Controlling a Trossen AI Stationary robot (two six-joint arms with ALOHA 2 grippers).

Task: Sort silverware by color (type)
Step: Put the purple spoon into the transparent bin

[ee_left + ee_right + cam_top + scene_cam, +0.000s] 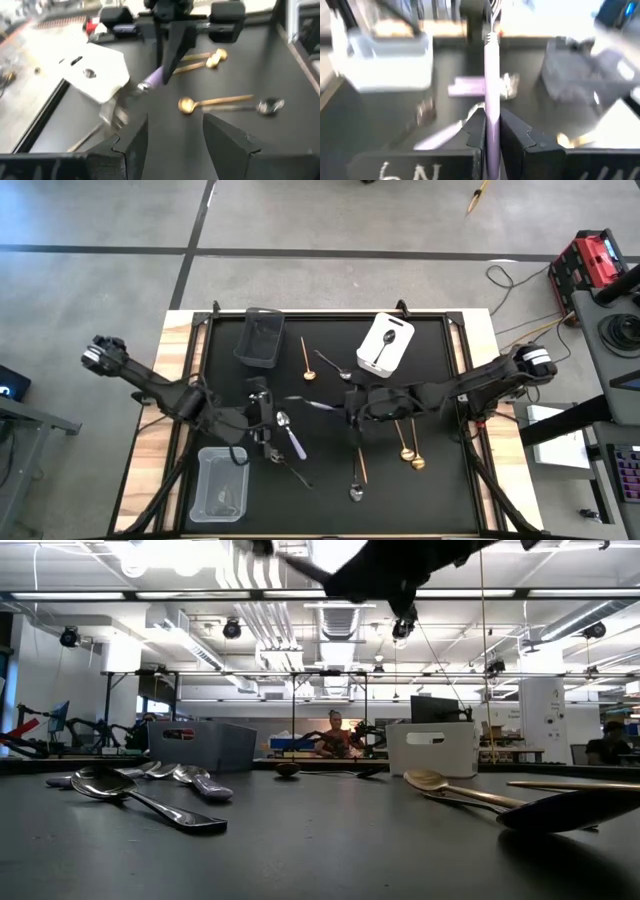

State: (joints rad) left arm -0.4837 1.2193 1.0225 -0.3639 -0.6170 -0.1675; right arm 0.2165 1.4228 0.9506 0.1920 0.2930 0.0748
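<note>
High view, grippers: the left gripper (pixel 262 416) and right gripper (pixel 352 405) face each other over the black table mat (pixel 330 480), a slim lilac-handled silver fork (pixel 318 405) spanning the gap between them.
High view, sorting so far: a dark spoon lies in the white rectangular bin (pixel 386 342); the dark mesh bin (pixel 260 336) and clear plastic bin (pixel 220 483) sit apart; gold spoons (pixel 408 448) and lilac-handled spoons (pixel 290 435) lie loose on the mat.
Low view: only loose spoons at table height; the grippers show as a dark shape at the top edge.
Left wrist view: its own fingers (pixel 132 145) stand apart with nothing between them; the lilac handle is seen in the opposite arm's jaws.
Right wrist view: the fingers (pixel 475 131) are pinched tight on the lilac handle (pixel 491 85), which juts straight ahead, a detail the overhead camera leaves vague.
Handling, judged: light, rigid, and smooth, so likely to swivel or slip in a pinch; take it mid-handle, across the flat.
Risk, judged: held at one end, it may tilt on release.
</note>
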